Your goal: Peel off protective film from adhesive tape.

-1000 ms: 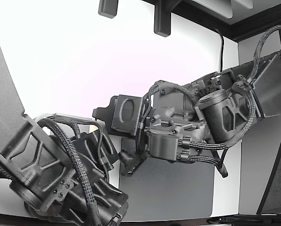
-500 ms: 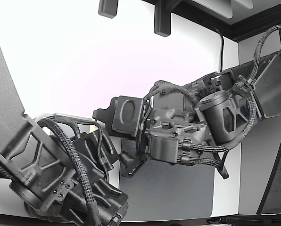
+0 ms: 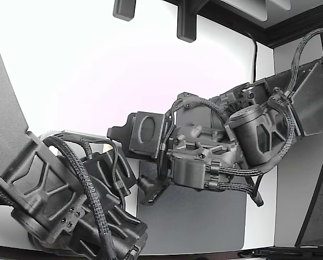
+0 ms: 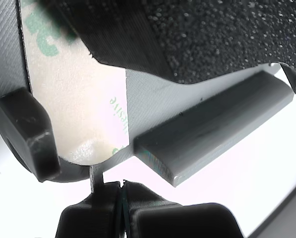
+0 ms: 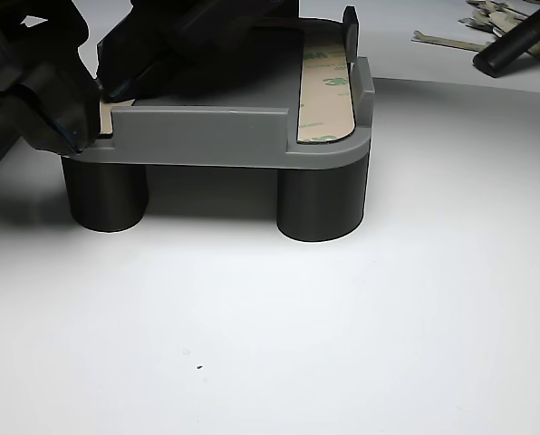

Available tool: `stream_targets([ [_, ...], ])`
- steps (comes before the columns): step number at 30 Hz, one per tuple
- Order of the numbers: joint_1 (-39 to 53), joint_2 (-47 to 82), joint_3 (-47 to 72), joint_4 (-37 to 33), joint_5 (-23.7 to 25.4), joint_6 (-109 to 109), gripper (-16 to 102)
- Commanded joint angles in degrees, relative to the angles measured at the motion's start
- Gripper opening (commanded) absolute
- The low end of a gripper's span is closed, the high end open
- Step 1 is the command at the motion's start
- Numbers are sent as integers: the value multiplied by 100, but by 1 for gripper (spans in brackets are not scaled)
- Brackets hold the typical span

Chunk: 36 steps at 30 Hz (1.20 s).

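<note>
Against the frames from a second ago, we see the arm [image 3: 205,157] shifted slightly toward the exterior view's right and a little lower; the other arm [image 3: 58,200] has not moved.

We judge the step in hand to be the grip on the film, ahead of the peel. In the wrist view the gripper [image 4: 122,196] has its two tips pressed together with only a thin seam between them, just beside the rounded end of the film [image 4: 78,109], which lies in a recess of the grey fixture [image 5: 216,136]. A thin grey sliver meets the seam, but we cannot tell whether it is film or fixture, so we cannot confirm a hold. In the other view the tips work at the fixture's near corner on that view's left, where a cream edge shows.

A second strip [image 5: 324,86] lies untouched along the fixture's opposite edge.

The next move calls for a firm pinch on the film alone, then a slow pull up and back along the strip, so the tape stays seated.

Legible markings: green "3M" on the second strip; partial green print on the near film, ending in "sive".
</note>
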Motion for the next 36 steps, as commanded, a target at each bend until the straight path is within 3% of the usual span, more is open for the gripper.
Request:
stream_targets([
  [1,-26,149,-185,-9,-35,18,-11],
  [36,26,202,-114,-220,26,-62,-11],
])
